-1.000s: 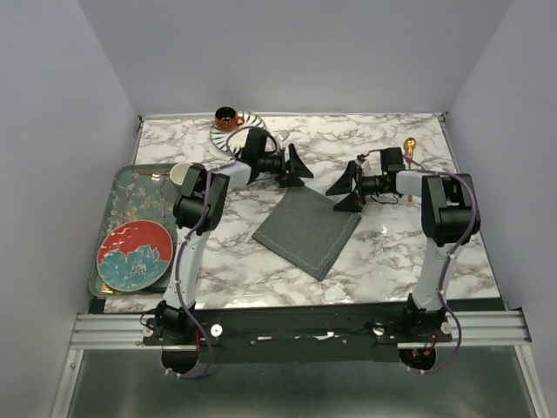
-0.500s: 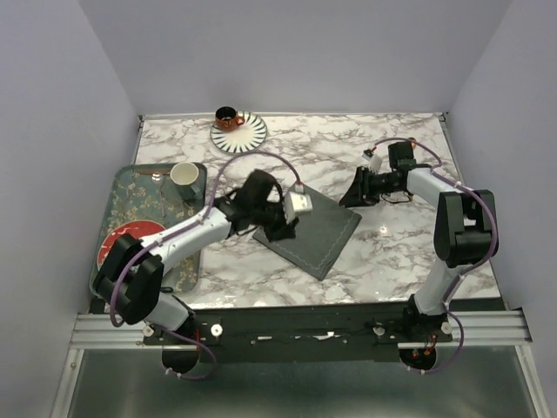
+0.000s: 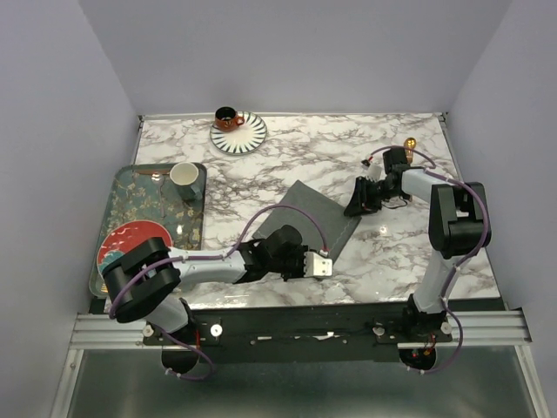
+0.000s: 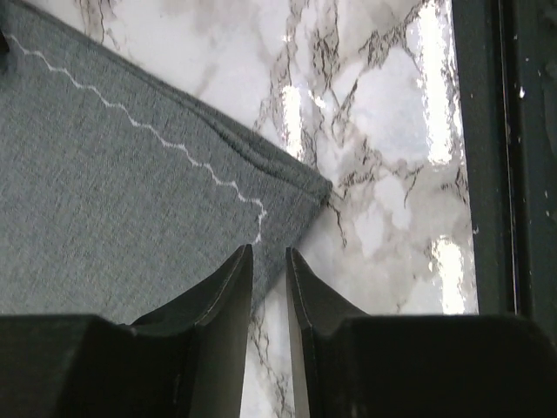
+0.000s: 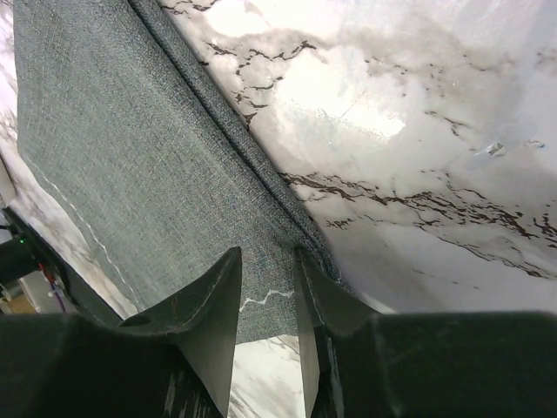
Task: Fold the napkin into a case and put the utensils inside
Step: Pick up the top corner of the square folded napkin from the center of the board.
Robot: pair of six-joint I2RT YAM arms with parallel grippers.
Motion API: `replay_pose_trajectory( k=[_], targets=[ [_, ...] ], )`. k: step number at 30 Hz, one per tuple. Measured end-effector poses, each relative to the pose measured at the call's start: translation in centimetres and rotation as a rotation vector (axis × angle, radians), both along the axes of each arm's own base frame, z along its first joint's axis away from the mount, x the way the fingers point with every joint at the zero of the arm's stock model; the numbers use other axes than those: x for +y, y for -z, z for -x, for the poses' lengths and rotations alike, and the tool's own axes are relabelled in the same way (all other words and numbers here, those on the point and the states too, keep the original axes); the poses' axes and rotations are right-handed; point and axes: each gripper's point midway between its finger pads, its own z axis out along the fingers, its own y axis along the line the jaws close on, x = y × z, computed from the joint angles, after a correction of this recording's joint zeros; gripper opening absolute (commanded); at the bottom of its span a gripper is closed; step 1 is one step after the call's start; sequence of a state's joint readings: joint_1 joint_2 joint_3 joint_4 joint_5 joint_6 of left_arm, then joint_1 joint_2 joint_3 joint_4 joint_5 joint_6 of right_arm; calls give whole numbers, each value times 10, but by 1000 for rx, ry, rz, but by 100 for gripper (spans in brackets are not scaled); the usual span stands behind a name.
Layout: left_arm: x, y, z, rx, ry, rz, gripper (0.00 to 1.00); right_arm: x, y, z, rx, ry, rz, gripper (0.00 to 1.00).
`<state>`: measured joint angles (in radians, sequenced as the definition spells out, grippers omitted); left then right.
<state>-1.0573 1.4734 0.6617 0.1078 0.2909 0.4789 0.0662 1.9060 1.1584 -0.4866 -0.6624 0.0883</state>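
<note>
The napkin (image 3: 318, 213) lies flat in the middle of the marble table (image 3: 392, 252), turned like a diamond, and both arms are on it. The left arm reaches low along the near edge, and the left gripper (image 4: 268, 254) sits right at the cloth's near corner. Its jaws are drawn close with only a slim gap, the hem running into that gap; I can't tell whether they bite. Over on the far side, the right gripper (image 5: 266, 254) is at the right-hand corner, same story: a narrow gap, stitched edge between the tips, grip unclear. A gold utensil (image 3: 409, 144) rests near the far right corner, behind the right arm. The cup (image 3: 230, 117) and striped saucer (image 3: 248, 137) stand at the back. At the left, a tray (image 3: 139, 196) holds a mug (image 3: 184, 174) and a red plate (image 3: 130, 246).
</note>
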Motion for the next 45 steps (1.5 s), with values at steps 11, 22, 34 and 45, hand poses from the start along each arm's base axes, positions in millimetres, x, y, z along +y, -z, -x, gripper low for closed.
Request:
replay_pose_trajectory(
  k=[11, 22, 34, 45],
  targets=[
    [-23, 6, 0, -26, 31, 25, 44, -1, 1, 1, 1, -8, 4, 38],
    [-33, 6, 9, 7, 91, 31, 45, -1, 1, 2, 4, -9, 4, 38],
    [-31, 9, 13, 21, 104, 20, 25, -1, 1, 2, 4, -8, 5, 38],
    [-29, 8, 10, 27, 86, 22, 0, -1, 2, 2, 4, -8, 6, 38]
  ],
)
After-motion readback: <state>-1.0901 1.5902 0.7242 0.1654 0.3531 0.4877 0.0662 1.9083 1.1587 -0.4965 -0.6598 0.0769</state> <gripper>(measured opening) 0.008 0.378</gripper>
